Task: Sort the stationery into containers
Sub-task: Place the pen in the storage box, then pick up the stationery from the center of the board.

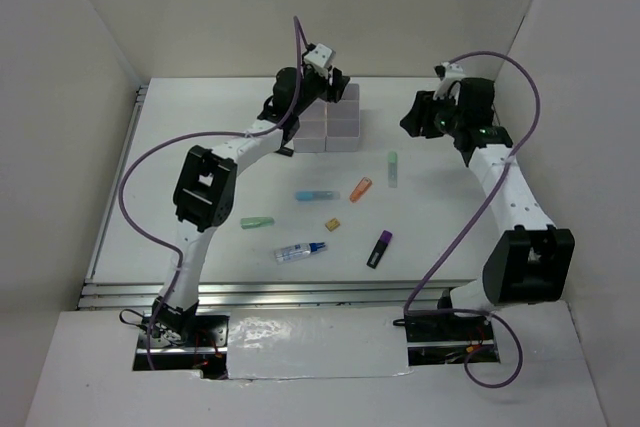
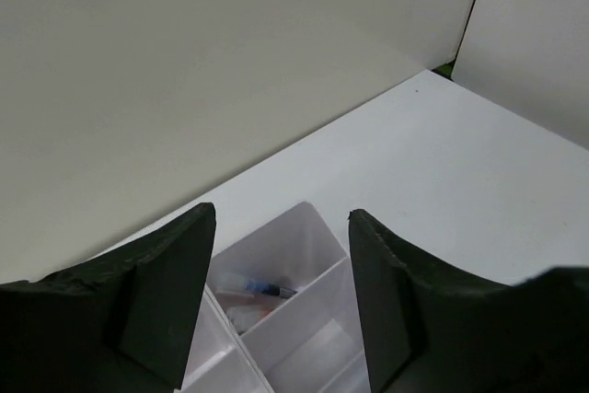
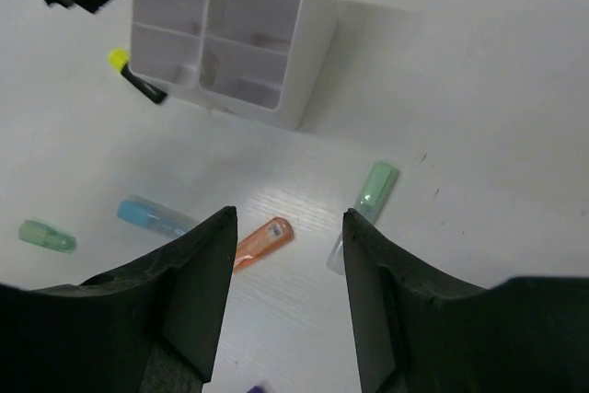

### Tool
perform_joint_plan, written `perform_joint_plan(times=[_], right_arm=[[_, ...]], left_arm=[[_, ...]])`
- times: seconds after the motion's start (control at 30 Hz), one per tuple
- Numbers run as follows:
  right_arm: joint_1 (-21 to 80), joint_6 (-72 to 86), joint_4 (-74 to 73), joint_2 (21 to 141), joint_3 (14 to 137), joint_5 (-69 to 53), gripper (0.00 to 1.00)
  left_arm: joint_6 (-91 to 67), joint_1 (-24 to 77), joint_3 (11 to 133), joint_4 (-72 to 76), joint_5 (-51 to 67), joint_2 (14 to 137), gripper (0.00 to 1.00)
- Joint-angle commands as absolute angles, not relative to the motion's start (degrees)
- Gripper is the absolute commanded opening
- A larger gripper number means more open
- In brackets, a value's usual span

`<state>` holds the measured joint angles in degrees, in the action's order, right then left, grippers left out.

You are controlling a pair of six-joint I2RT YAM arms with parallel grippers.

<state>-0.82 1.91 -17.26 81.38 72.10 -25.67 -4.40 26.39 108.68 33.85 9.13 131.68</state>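
Note:
The white bins point(image 1: 340, 125) stand at the back middle of the table. My left gripper point(image 1: 333, 87) hovers open and empty over them; in the left wrist view point(image 2: 281, 216) a bin point(image 2: 304, 246) below holds a pen with a blue part point(image 2: 262, 289). My right gripper point(image 1: 416, 117) is open and empty, raised to the right of the bins. In its view point(image 3: 288, 215) the orange marker point(image 3: 262, 241) and a pale green marker point(image 3: 370, 200) lie below the fingers. A light-blue marker point(image 1: 316, 195), green marker point(image 1: 257, 222), tan block point(image 1: 332, 224), white tube point(image 1: 300, 251) and purple marker point(image 1: 379, 248) lie on the table.
A yellow-black marker point(image 3: 138, 80) lies against the far-left side of the bins point(image 3: 304, 43) in the right wrist view. White walls close in the table at the back and both sides. The left arm's elbow point(image 1: 205, 187) hangs over the left part of the table.

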Motion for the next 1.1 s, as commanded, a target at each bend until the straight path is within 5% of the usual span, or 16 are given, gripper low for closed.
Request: perform_joint_plan(times=[0.0,0.53,1.07], right_arm=[[3.33,1.05,-21.61,84.98,74.62,-18.03,0.54],[7.82,7.03,-30.67,113.37,91.14,-2.64,0.48],[8.44,6.06,-38.41,122.34,95.62,-1.06,0.43]], left_arm=[[-3.43,26.46,106.19,36.13,7.65,125.17,0.72],[1.76,21.71,79.81,16.09,-1.65,87.56,0.73],[-7.12,16.7,74.36,8.88,-4.22,84.64,0.73]])
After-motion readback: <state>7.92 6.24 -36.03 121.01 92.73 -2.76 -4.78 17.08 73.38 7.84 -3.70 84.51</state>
